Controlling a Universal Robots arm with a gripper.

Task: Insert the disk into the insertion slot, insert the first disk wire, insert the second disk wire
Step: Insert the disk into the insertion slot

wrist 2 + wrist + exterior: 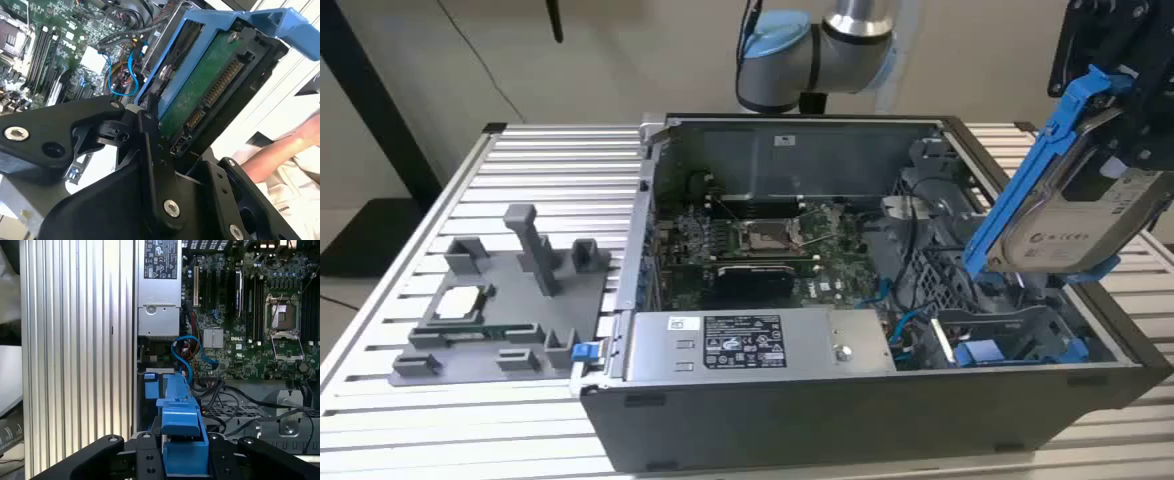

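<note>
Aloft, claw [182, 462] clamps tilted disk [1062, 225] (label partly hidden) above insertion slot [1003, 328].

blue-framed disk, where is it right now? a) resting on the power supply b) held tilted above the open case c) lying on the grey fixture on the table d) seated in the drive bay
B: in the exterior view the disk hangs tilted above the computer case, not yet in the insertion slot. The first wrist view shows the gripper clamped on its blue frame.

Silver arm [847, 60] with pale-blue joint caps [774, 30]; black gripper [182, 460] with silver screws [171, 207].
</note>
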